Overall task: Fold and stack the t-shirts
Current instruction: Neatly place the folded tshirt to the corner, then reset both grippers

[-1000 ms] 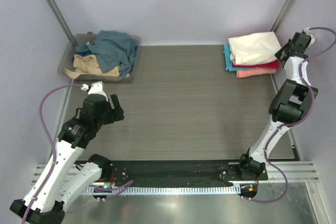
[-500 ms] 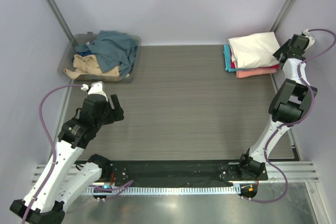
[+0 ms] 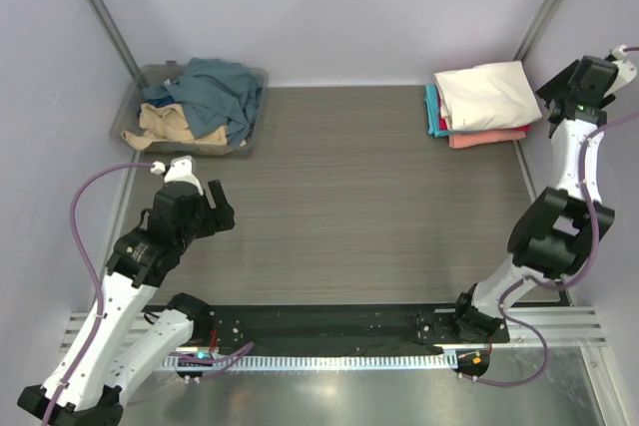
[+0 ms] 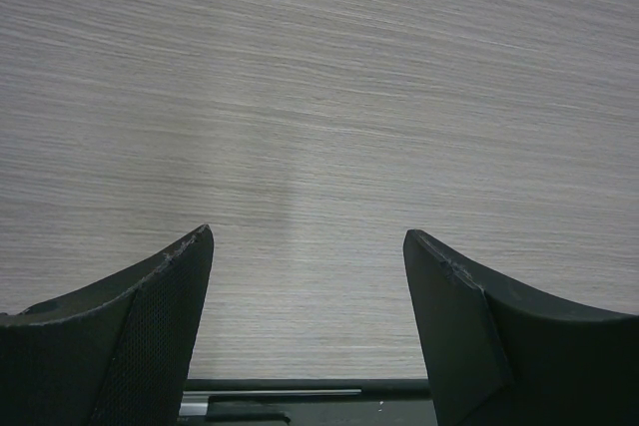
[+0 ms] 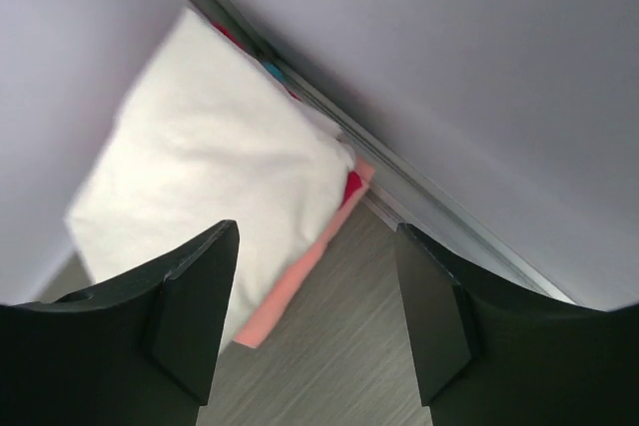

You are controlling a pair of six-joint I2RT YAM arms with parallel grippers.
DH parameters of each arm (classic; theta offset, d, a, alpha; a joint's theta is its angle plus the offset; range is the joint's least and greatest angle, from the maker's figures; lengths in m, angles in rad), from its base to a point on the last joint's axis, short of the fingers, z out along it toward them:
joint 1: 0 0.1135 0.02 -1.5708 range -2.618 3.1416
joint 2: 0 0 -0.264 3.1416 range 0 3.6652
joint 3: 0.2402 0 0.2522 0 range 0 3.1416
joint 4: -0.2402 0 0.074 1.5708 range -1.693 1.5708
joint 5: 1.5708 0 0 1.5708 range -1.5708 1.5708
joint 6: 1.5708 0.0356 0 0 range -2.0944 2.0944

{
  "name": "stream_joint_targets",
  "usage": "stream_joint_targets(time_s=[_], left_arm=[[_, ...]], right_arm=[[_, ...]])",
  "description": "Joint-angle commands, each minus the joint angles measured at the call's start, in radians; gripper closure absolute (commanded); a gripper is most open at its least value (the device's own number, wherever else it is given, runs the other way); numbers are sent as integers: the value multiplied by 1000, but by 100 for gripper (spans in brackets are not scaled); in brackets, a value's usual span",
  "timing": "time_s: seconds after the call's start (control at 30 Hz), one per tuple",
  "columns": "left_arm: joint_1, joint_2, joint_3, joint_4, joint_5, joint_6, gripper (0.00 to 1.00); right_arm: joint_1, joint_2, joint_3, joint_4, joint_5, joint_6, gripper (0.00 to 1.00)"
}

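Fingers on both our arms are spread and empty: left fingers [image 4: 150,336] sit nearer the bin [image 3: 128,107] of crumpled t-shirts [image 3: 215,92], right fingers [image 5: 185,316] far from that bin, by the folded stack [image 3: 482,102].

Left fingers [image 4: 150,331] spread; right fingers [image 5: 185,311] spread, arm [image 3: 571,159] stretched upright.
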Motion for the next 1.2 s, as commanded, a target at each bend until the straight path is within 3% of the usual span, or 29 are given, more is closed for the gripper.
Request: stream_joint_targets(time_s=[0.0, 0.17, 0.3, 0.53, 0.77, 0.93, 1.17], left_arm=[[3, -14, 2, 40, 10, 14, 22], [3, -17, 2, 44, 29, 18, 22], [3, -25, 3, 50, 50, 26, 21], [5, -15, 0, 44, 20, 20, 20], [5, 11, 5, 34, -11, 14, 20], [3, 0, 5, 27, -28, 6, 20], [3, -6, 6, 21, -45, 0, 20]], right_arm=[[-1, -167, -1, -13, -33, 44, 30], [94, -388, -186, 11, -158, 84, 26], [343, -523, -358, 53, -220, 78, 21], [647, -727, -764, 154, -317, 121, 17], [942, -896, -1044, 180, -244, 204, 13], [1036, -949, -1208, 280, -221, 252, 10], [1050, -957, -1239, 301, -178, 236, 9]])
